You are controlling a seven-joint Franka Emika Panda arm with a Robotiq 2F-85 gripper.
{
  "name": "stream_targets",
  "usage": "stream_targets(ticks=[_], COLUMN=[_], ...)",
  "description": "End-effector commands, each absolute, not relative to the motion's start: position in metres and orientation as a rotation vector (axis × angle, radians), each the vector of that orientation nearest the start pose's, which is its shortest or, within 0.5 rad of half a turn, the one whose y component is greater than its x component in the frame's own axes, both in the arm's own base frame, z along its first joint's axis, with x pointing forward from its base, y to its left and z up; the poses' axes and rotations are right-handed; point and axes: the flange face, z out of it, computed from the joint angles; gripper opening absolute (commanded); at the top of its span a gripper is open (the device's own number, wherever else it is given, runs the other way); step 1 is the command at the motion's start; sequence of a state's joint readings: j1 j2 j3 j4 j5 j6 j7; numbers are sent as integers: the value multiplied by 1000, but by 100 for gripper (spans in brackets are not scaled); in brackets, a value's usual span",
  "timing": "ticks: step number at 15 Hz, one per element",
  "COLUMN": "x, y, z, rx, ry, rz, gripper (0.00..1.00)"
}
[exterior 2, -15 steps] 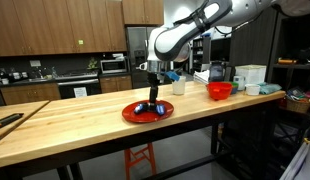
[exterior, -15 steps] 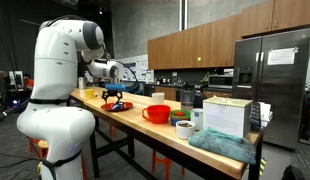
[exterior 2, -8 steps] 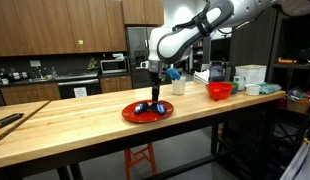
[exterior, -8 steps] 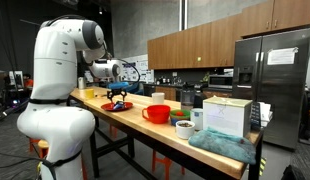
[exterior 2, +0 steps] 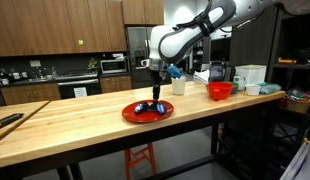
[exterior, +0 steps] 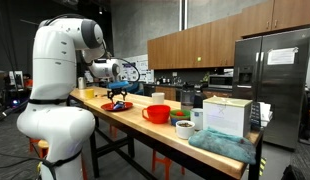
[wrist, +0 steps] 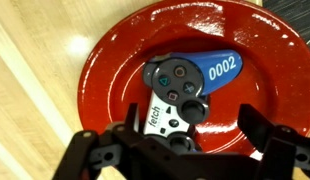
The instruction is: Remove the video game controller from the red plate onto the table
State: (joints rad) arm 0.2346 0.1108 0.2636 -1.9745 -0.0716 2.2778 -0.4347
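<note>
The video game controller [wrist: 180,85], black and white with a blue tag marked 0002, lies on the red plate [wrist: 105,70]. The plate sits on the light wooden table [exterior 2: 75,125]. My gripper [wrist: 185,150] is open and hangs just above the controller, with one finger on each side of its lower end. The fingers hold nothing. In both exterior views the gripper [exterior 2: 155,90] [exterior: 119,91] points straight down over the plate [exterior 2: 165,113] [exterior: 119,106]. The controller [exterior 2: 145,107] shows as a small dark lump on the plate.
A red bowl [exterior 2: 221,91] [exterior: 156,113] stands further along the table. Beyond it are a white cup [exterior 2: 179,84], a white box [exterior: 227,117], small containers and a teal cloth [exterior: 220,143]. Bare wood [wrist: 25,60] lies beside the plate.
My gripper has risen slightly above the plate. The controller has stayed on the plate.
</note>
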Motion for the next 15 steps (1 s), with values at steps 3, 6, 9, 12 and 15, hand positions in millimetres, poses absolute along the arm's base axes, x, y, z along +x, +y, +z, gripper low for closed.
stream_targets(ticks=[3, 6, 9, 12, 15], x=[519, 514, 508, 502, 500], y=[284, 287, 294, 300, 300], z=[416, 401, 390, 384, 389], rx=[-2814, -2809, -2802, -2789, -2793], ry=[-1450, -1448, -1443, -1423, -1431], rz=[-386, -432, -469, -422, -424], gripper=[100, 100, 100, 100, 68])
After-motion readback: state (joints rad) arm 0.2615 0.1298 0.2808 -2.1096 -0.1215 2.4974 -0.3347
